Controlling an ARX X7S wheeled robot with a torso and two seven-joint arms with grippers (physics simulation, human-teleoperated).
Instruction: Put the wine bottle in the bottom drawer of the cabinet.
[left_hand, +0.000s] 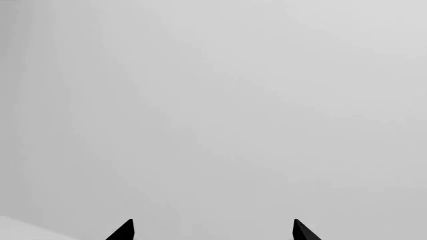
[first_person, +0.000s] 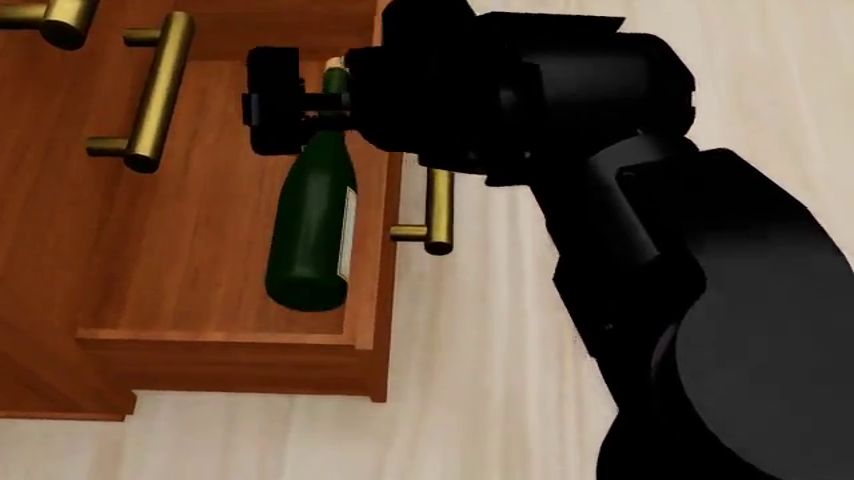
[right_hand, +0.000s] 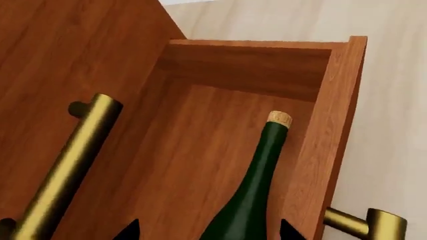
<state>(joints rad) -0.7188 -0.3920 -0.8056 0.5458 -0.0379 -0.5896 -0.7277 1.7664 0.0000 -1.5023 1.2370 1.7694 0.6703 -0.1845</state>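
Across the head view, cabinet (first_person: 54, 300): reddish-brown wood is filling the left side, standing on a pale wooden floor (first_person: 467, 420).
Bottom drawer (first_person: 200, 270): it is sitting pulled out and open, its brass handle (first_person: 438, 215) showing just past the front wall.
Upper handle (first_person: 158, 90): another brass bar is running above the open drawer.
Right arm (first_person: 694, 280): its black bulk is reaching over the drawer.
Wine bottle (first_person: 315, 220): it is lying inside the bottom drawer along the front wall, white label toward that wall, cork (right_hand: 279, 119) visible.
Right gripper (first_person: 296, 105): its fingers are sitting spread to either side of the bottle's neck, not clamping it.
Left gripper (left_hand: 213, 231): its black tips are standing apart before blank grey, holding nothing.
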